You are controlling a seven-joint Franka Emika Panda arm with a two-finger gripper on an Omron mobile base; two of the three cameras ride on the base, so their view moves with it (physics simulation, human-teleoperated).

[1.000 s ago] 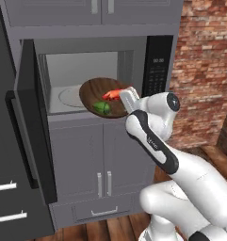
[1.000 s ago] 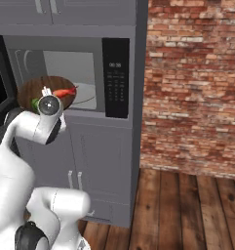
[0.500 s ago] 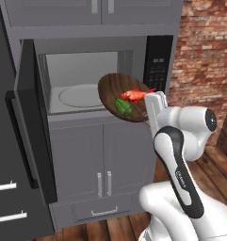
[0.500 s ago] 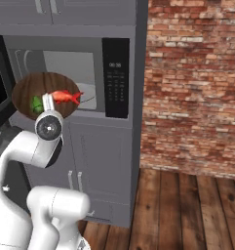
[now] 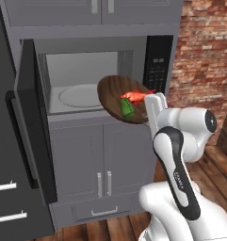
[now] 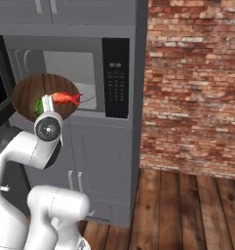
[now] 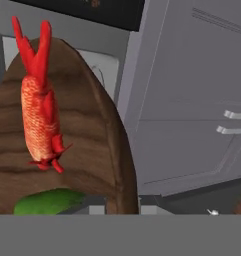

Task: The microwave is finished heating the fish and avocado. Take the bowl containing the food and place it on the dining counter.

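Bowl [image 5: 116, 96] in gripper [image 5: 151, 100], outside open microwave [image 5: 86, 80]

The left base view looks from behind the arm toward the microwave [image 5: 91, 80], slightly from its left. The right base view faces the same microwave [image 6: 70, 78] from its right, taking in a brick wall [image 6: 192, 83]. The hand view sits very close over the bowl [image 7: 87, 150].

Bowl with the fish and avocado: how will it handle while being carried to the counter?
The bowl looks like rigid wood, so it should not flex. It is shallow and strongly tilted, so the loose fish and avocado could slide out. The gripper holds only its rim, so it may pivot.
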